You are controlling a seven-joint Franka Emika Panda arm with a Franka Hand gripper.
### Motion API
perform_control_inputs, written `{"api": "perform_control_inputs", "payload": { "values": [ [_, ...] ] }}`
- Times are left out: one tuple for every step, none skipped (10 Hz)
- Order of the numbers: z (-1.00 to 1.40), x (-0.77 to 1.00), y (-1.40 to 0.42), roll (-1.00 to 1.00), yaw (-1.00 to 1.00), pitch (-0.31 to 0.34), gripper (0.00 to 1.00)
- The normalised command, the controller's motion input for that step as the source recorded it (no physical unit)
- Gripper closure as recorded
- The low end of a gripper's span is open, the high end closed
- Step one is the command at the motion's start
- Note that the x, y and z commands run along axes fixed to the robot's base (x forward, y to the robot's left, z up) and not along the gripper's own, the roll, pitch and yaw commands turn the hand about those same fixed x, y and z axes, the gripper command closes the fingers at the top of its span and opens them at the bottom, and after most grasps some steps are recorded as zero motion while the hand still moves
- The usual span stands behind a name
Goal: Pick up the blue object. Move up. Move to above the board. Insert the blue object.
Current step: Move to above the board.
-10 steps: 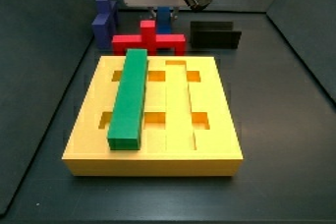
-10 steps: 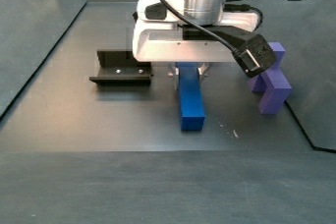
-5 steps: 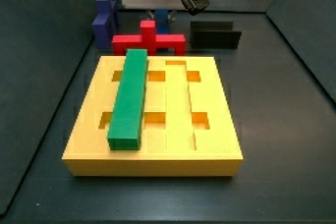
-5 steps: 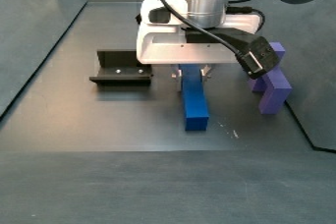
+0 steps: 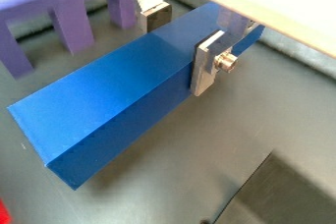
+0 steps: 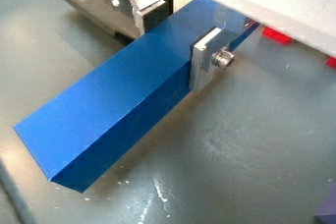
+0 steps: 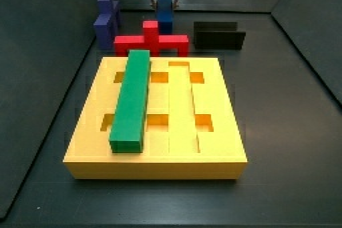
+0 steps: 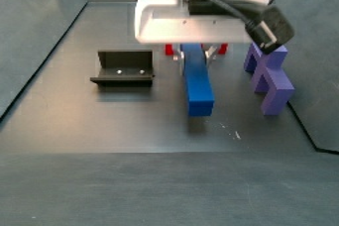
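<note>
Yellow board point(image 7: 201, 147): nearest to me in a side view, grooves and square holes up, with the green bar point(image 7: 131, 102) lying in its left groove; the groove beside it looks free.
Red piece point(image 7: 150, 43): just behind the board, and I can't tell if they touch.
Blue object point(image 8: 197, 83): I have it clamped near its middle; against the earlier side views it sits higher in frame, so I judge it is lifted clear.
Gripper point(image 5: 180, 36): narrow, silver plates pressed on both long faces of the bar in both wrist views, up at the far end of the table.
Purple block point(image 8: 271, 81): just beside the bar, apart from it.
Fixture point(image 8: 122, 70): off to the other side, untouched.
Meaning: pick and lift look done; next I carry it over the board.
</note>
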Motion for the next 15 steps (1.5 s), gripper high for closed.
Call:
{"api": "perform_control_inputs", "payload": {
  "values": [
    [1.4,0.0,0.0,0.0,0.0,0.0,1.0],
    [1.4,-0.01,-0.01,0.0,-0.01,0.051,1.0],
    [1.4,-0.03,-0.01,0.01,-0.01,0.059,1.0],
    [1.4,0.02,-0.01,0.03,0.0,0.017,1.0],
    [1.4,0.01,-0.01,0.03,0.01,0.044,1.0],
    [1.4,-0.03,-0.02,0.04,0.01,0.056,1.0],
    [1.4,0.01,-0.02,0.03,0.01,0.049,1.0],
    [0.67,0.04,0.0,0.02,0.01,0.077,1.0],
    [0.31,0.04,0.0,0.01,0.0,0.088,1.0],
    [0.17,0.04,-1.4,-0.1,-0.18,0.288,1.0],
    [0.14,0.03,-1.4,-0.1,-0.18,0.277,1.0],
    [0.14,0.04,-1.4,-0.03,-0.08,0.204,1.0],
    [0.15,0.04,-1.4,-0.05,-0.02,0.134,1.0],
    [0.15,0.05,-1.4,-0.02,0.0,0.103,1.0],
    [0.16,0.06,-1.4,-0.01,0.0,0.089,1.0]
  ]
}}
